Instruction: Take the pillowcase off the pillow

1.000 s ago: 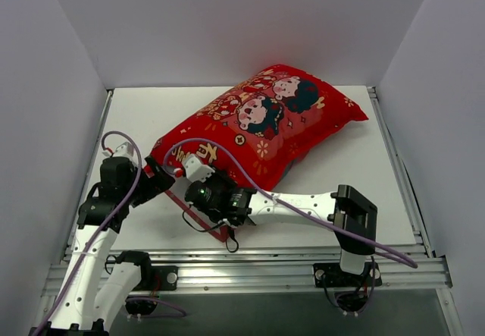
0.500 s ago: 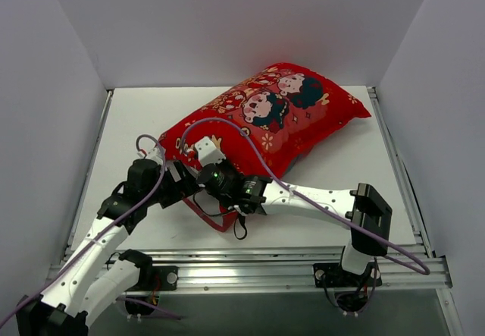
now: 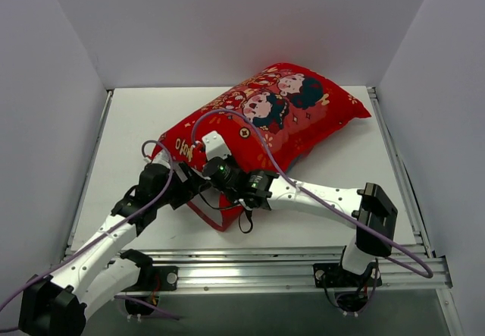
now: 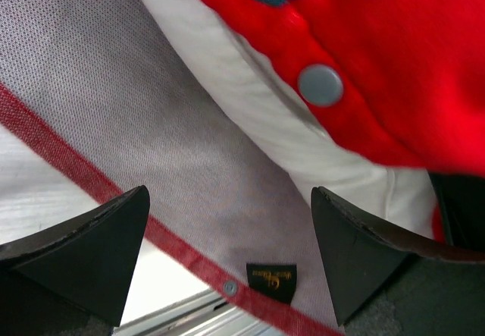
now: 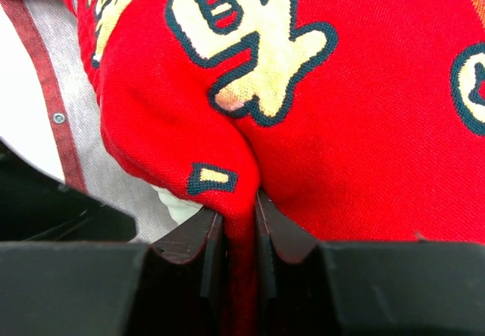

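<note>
The pillowcase lies aslant on the worktop, its closed end toward the far right corner and its open mouth toward the near left, with the pillow inside it. Only a white strip of cushion shows at the mouth.

The right hand is clamped on a raised fold of red cloth beside the mouth. The left hand stands with its fingers wide apart and holds nothing. It hovers just over the grey lining flap.

Both things look soft and light. The cover is thin woven cloth that will bunch and stretch, not slide cleanly, and the plump cushion will likely drag along with it unless pinned. The hemmed edge of the mouth looks like the firmest hold on the cover, and the bare white edge is the place to take the cushion.

A snap button sits on the red edge, and a dark label is sewn on the hem. The right arm's purple cable loops over the cover and could snag. The two hands crowd each other at the mouth, and the rail runs along the near edge.
</note>
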{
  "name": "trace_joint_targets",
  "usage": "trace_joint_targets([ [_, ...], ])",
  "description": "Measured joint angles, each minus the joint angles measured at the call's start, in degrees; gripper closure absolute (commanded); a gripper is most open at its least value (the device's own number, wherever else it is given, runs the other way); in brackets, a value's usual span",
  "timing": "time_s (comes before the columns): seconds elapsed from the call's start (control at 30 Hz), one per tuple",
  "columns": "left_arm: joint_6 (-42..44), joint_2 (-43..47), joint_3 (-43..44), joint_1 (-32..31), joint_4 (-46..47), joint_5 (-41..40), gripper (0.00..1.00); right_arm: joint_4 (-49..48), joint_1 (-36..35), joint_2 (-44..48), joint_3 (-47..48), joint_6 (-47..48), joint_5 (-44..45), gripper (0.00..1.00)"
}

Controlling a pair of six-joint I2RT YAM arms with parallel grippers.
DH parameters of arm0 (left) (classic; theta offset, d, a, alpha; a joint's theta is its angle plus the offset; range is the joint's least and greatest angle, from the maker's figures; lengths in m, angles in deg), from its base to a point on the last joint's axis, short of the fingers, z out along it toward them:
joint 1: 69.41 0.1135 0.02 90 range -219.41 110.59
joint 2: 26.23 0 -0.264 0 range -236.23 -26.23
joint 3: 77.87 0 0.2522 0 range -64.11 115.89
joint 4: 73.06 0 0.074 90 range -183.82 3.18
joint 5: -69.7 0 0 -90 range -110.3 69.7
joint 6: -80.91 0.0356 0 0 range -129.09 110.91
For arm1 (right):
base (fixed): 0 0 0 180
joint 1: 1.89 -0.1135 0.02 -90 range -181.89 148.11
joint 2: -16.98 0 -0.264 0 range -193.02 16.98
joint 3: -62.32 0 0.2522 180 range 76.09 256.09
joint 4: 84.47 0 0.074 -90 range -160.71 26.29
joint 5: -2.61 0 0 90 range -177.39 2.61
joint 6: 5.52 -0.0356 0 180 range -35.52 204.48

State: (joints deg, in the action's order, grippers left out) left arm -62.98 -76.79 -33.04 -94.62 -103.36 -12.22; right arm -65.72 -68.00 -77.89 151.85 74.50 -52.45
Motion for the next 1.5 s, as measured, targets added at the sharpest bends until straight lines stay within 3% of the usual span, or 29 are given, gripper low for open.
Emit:
trace_joint_targets([
  [0.13,-2.3,-3.2,-2.1,-0.2,5.5,-1.0,0.04,0.0,0.4,0.0,-0.2,-1.6,-1.1,0.83],
  [0.33,-3.4,-5.4,-2.1,-0.3,11.1,-2.0,0.04,0.0,0.6,0.5,-0.2,-2.9,-1.8,0.71],
  [0.53,-3.8,-7.1,-2.1,-0.6,13.9,-3.1,0.04,0.0,1.2,2.5,0.0,-3.5,-1.0,0.7],
  [0.7,-4.2,-9.3,-2.1,-0.6,14.2,-3.1,0.04,0.1,2.2,2.7,0.3,-3.5,2.0,0.73],
  [0.8,-4.8,-9.3,-2.1,-0.6,14.3,-2.6,0.04,0.5,2.8,2.7,0.3,-3.7,3.8,0.83],
  [0.83,-5.2,-9.2,-2.1,-0.6,14.3,-2.3,0.05,0.5,3.1,2.7,0.3,-3.7,4.0,0.91],
  [0.93,-6.4,-7.1,-2.6,-0.7,14.2,-1.2,0.05,0.6,3.8,2.7,0.3,-4.1,4.1,1.0],
  [1.23,-9.2,6.5,-3.1,-1.7,13.9,2.4,0.06,-1.1,4.5,5.0,-2.8,-3.9,-0.1,1.0],
  [1.5,-9.3,-5.2,-3.1,-3.8,19.4,7.9,0.06,-2.3,5.0,5.9,-4.1,-3.9,-2.8,1.0],
])
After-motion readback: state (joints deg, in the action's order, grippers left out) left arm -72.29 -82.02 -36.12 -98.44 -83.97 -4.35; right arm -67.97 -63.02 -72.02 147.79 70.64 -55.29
